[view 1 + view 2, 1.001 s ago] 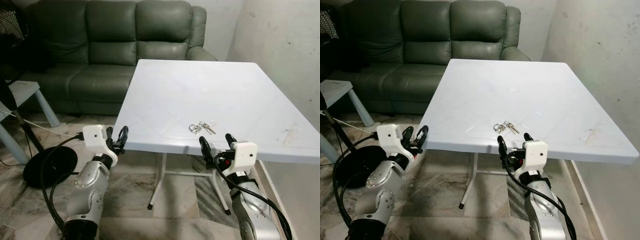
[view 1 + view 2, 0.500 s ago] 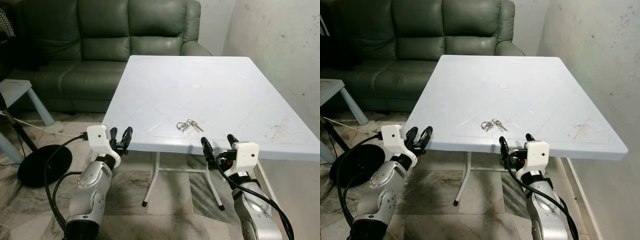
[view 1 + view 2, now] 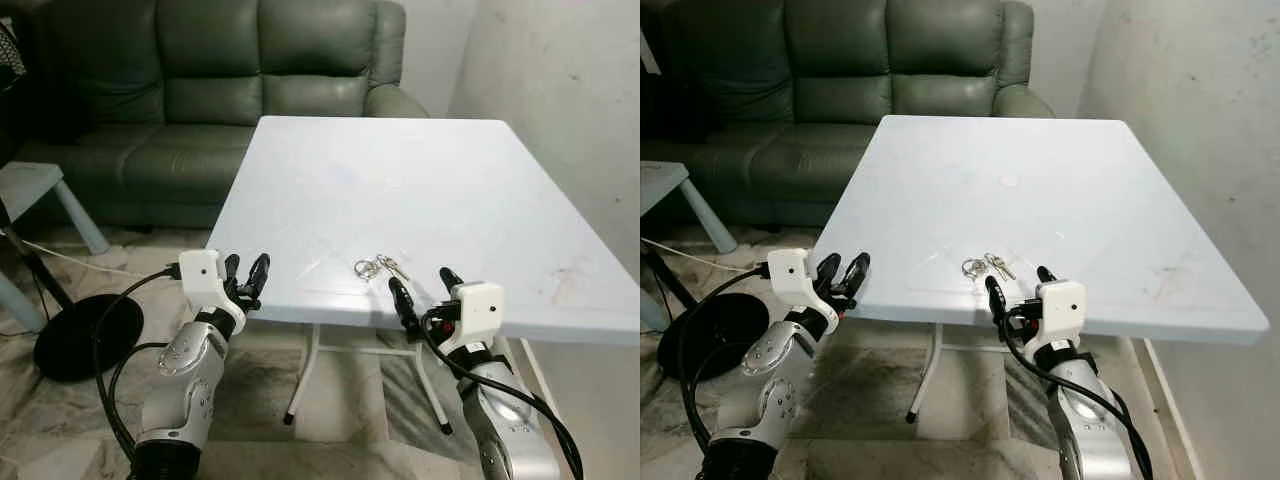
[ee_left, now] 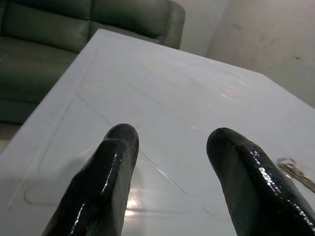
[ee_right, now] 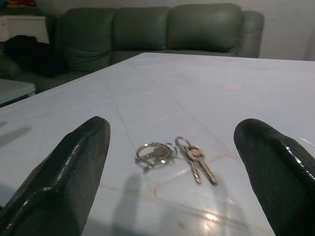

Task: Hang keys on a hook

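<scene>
Here the keys (image 3: 378, 266) lie on the table (image 3: 450, 180), both grippers' fingers (image 5: 74, 167) spread apart nearby.

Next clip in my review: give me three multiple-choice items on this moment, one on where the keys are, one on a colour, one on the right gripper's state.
1. Where are the keys?
A. On the sofa
B. On the table near its front edge
C. On the floor

2. What colour is the sofa?
A. Dark green
B. Red
C. White

3. What state is the right gripper in?
A. Shut on the keys
B. Shut and empty
C. Open

Answers:
1 B: the keys lie on the table, just beyond the right gripper.
2 A: the sofa behind the table is dark green.
3 C: the right wrist view shows its fingers spread wide, with the keys between them and untouched.
</scene>
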Controlling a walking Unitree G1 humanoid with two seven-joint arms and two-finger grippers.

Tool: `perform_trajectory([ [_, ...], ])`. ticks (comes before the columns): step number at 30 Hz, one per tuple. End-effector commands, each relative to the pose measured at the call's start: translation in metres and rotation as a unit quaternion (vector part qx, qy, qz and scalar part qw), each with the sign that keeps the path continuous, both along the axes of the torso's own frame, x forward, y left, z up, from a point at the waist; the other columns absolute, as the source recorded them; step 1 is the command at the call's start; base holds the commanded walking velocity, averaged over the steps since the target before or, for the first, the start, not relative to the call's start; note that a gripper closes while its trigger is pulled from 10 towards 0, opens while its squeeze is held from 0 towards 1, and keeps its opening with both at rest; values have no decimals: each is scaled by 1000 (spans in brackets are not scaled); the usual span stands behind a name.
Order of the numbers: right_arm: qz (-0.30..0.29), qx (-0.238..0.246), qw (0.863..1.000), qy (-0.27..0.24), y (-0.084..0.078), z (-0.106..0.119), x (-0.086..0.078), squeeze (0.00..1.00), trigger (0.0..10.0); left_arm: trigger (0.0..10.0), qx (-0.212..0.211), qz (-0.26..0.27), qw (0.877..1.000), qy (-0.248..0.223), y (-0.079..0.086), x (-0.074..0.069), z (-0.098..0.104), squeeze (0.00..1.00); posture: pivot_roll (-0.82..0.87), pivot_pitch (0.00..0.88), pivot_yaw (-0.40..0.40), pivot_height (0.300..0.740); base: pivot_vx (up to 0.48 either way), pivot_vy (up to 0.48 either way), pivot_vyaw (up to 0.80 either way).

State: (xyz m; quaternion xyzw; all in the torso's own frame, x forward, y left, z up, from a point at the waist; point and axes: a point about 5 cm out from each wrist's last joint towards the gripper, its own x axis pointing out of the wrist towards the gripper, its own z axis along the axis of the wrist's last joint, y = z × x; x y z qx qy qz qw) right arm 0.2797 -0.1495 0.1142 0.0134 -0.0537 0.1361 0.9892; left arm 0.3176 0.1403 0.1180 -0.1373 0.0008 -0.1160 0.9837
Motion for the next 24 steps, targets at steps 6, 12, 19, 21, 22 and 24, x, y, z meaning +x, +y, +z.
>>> perform_trajectory([
  [6,10,-4,1000,-10,2,7,1,0,10000,10000,8,-5,1000,-9,0,1,5,0,150,0,10,736,313,0,0],
  [12,12,-7,1000,-9,1,6,1,0,10000,10000,13,5,1000,-11,-1,1,5,0,152,0,7,736,49,0,0],
  [19,21,-9,1000,-3,1,5,3,0,10000,10000,18,9,1000,-13,-2,1,5,0,157,0,3,736,0,0,0],
  [21,24,-11,1000,-1,1,5,4,0,10000,10000,19,8,1000,-14,-2,1,5,0,157,0,3,736,0,0,0],
  [22,28,-10,1000,5,1,5,5,0,10000,10000,19,8,1000,-14,-3,1,5,0,155,0,4,736,0,0,0],
  [24,32,-10,999,6,1,5,6,0,10000,10000,18,6,1000,-15,-3,0,6,0,155,0,4,736,0,0,0],
])
